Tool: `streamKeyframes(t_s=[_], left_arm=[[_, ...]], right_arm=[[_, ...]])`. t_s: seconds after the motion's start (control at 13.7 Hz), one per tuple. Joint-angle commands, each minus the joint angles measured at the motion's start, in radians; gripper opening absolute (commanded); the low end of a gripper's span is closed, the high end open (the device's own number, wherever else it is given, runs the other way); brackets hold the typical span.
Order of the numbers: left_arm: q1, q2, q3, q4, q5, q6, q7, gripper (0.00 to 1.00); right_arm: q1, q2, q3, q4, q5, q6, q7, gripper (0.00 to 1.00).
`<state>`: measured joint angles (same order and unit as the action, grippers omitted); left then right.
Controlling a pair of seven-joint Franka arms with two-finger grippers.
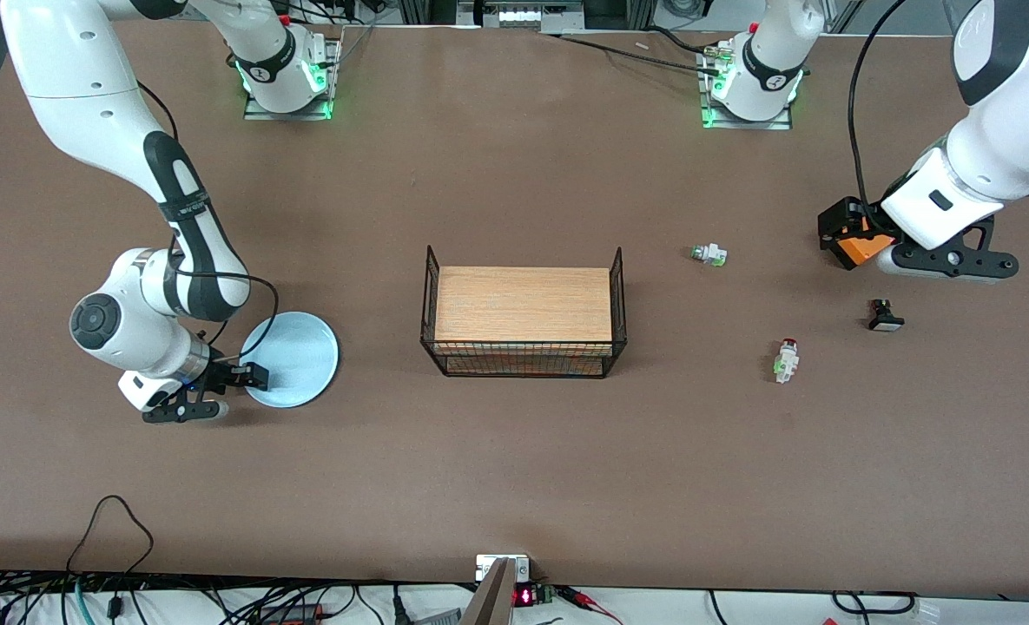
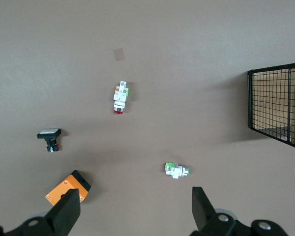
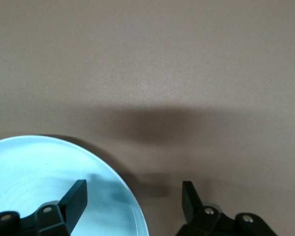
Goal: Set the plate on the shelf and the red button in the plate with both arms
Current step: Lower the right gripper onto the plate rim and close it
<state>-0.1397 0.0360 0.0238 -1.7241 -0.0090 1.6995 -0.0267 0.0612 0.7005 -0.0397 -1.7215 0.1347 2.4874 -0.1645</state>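
Pale-blue plate (image 1: 293,358): lies flat on the brown table (image 1: 514,486) in the lower left of the front view, toward the right arm's end; in the right wrist view its rim (image 3: 64,167) fills the lower left corner.
Right gripper (image 1: 240,391): low at the plate's edge that is nearer the front camera, fingers apart and straddling the rim, one finger (image 3: 74,197) over the plate's surface, the other over bare table just beside it. Nothing is clamped.
Red button (image 1: 787,360): lies on its side on the table right of centre in the front view, red cap pointing up the frame, green bits at the lower end; nearer the front camera than the other two parts. In the left wrist view (image 2: 120,97) it sits upper centre.
Green-capped part (image 1: 709,254): white body, on the table between the rack and the left gripper, well apart from the red button.
Black part with white cap (image 1: 885,317): on the table below the left gripper in the front view.
Left gripper (image 1: 853,227): at the right edge of the front view, up over the table and an orange block (image 2: 68,188) lying on it; fingers (image 2: 202,209) spread wide, holding nothing.
Wire rack (image 1: 524,319): black mesh with a wooden board on top, at the centre of the table, well apart from the plate and the button.
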Motion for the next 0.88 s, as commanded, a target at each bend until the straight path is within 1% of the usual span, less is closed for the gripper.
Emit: streamKeyframes(t_s=[0.0, 0.15, 0.22, 0.44, 0.8], left_arm=[[0.002, 0.012, 0.002, 0.027, -0.028, -0.023, 0.024, 1.00], [0.002, 0.012, 0.002, 0.027, -0.031, -0.024, 0.024, 1.00], [0.003, 0.012, 0.002, 0.027, -0.031, -0.024, 0.024, 1.00], [0.002, 0.012, 0.002, 0.027, -0.031, -0.024, 0.024, 1.00], [0.002, 0.012, 0.002, 0.027, -0.032, -0.024, 0.022, 1.00]], right_arm=[[-0.001, -0.012, 0.003, -0.032, 0.000, 0.021, -0.006, 0.71], [-0.006, -0.012, 0.003, -0.033, 0.002, 0.015, -0.003, 0.59], [-0.006, -0.013, 0.001, -0.033, 0.002, 0.013, -0.001, 0.55], [-0.009, -0.015, -0.003, -0.033, 0.003, 0.008, 0.002, 0.39], [-0.009, -0.021, -0.011, -0.032, 0.006, -0.007, 0.000, 0.35]])
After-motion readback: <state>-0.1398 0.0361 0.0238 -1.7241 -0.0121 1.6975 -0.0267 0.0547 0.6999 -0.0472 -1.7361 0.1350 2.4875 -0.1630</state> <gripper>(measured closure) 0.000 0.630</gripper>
